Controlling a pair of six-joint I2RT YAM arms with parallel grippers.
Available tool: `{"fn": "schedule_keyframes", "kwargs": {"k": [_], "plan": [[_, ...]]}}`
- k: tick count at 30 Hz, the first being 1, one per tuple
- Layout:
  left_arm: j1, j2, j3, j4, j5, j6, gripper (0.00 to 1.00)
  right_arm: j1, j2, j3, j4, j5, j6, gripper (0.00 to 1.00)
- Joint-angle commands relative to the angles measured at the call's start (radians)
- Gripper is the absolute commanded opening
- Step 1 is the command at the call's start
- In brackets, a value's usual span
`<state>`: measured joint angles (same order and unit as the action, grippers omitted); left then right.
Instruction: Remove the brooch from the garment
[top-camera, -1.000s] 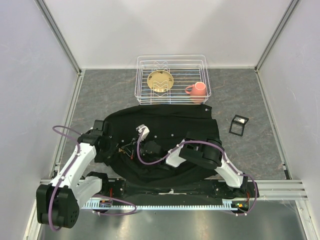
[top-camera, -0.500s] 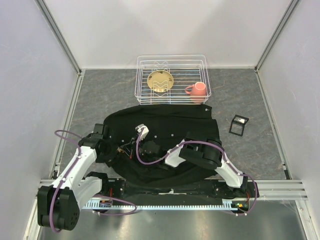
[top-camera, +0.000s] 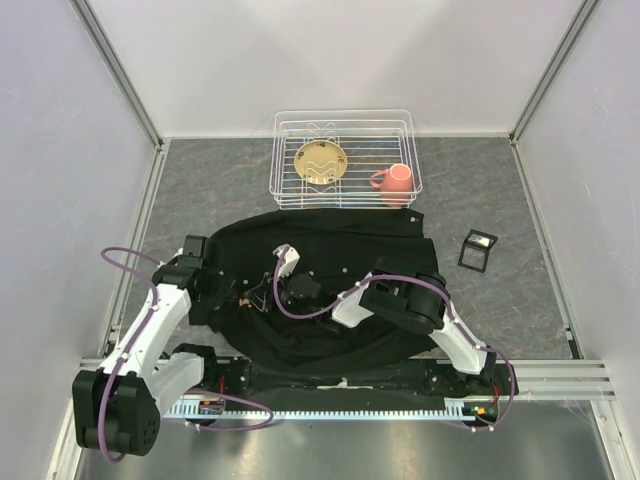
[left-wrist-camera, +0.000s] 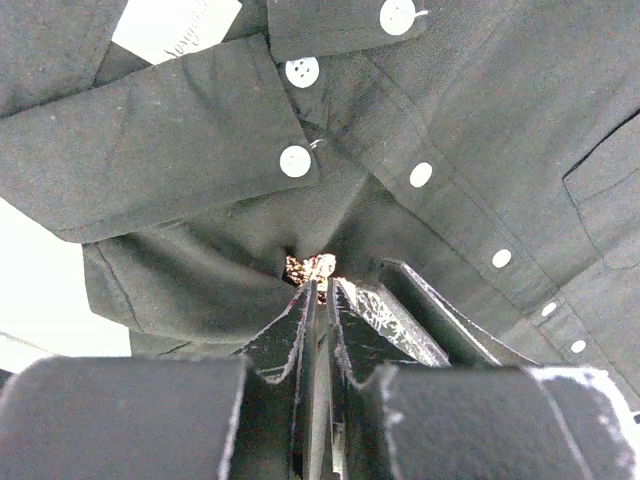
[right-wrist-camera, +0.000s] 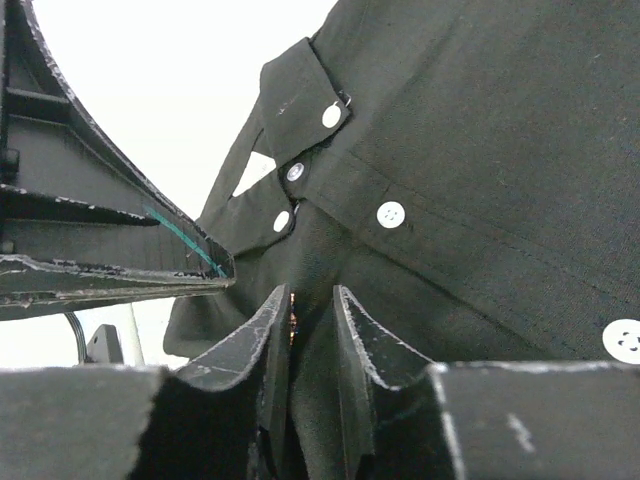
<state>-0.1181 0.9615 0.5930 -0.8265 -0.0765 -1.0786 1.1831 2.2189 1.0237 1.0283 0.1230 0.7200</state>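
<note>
The garment (top-camera: 350, 250), a black button-up shirt, lies crumpled at the table's middle. My left gripper (top-camera: 245, 298) sits at its left part. In the left wrist view the left gripper (left-wrist-camera: 322, 285) is shut, with the small glinting golden brooch (left-wrist-camera: 313, 267) pinched at its tips against the cloth (left-wrist-camera: 480, 120). My right gripper (top-camera: 268, 297) is right beside it. In the right wrist view the right gripper (right-wrist-camera: 310, 295) is slightly open around a raised fold of the shirt (right-wrist-camera: 480, 150). A right finger (left-wrist-camera: 420, 315) shows next to the brooch.
A white wire rack (top-camera: 290, 125) at the back holds a golden plate (top-camera: 320, 163) and a pink mug (top-camera: 395, 180). A small black frame (top-camera: 477, 248) lies right of the shirt. A white tag (left-wrist-camera: 175, 25) and white buttons (left-wrist-camera: 295, 160) show near the collar.
Both grippers stay at the same spot on the shirt. The left wrist has shifted slightly left and away, and the right gripper has nudged slightly away.
</note>
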Motion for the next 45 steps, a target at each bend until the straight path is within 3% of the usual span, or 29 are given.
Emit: {"fn": "schedule_keyframes", "kwargs": {"k": [1, 5, 14, 22, 27, 34, 45], "plan": [[0.009, 0.042, 0.024, 0.058, 0.007, 0.035, 0.13, -0.005, -0.025, 0.007, 0.006, -0.051, 0.018, 0.33], [0.009, 0.082, -0.016, 0.064, 0.052, 0.022, 0.09, -0.016, -0.042, 0.038, -0.074, -0.098, 0.032, 0.41], [0.009, -0.029, -0.121, 0.067, 0.095, 0.014, 0.06, -0.016, -0.085, 0.038, -0.164, -0.146, 0.042, 0.53], [0.009, -0.086, -0.108, 0.009, 0.115, 0.012, 0.08, -0.016, -0.1, 0.088, -0.273, -0.187, 0.079, 0.54], [0.009, -0.107, 0.039, -0.083, -0.012, 0.042, 0.17, -0.016, -0.094, 0.121, -0.339, -0.189, 0.122, 0.54], [0.011, -0.164, 0.108, -0.134, -0.167, 0.075, 0.3, -0.01, -0.08, 0.148, -0.372, -0.18, 0.151, 0.54], [0.009, -0.15, 0.102, -0.106, -0.141, 0.083, 0.27, 0.018, -0.068, 0.174, -0.448, -0.168, 0.091, 0.56]]}}
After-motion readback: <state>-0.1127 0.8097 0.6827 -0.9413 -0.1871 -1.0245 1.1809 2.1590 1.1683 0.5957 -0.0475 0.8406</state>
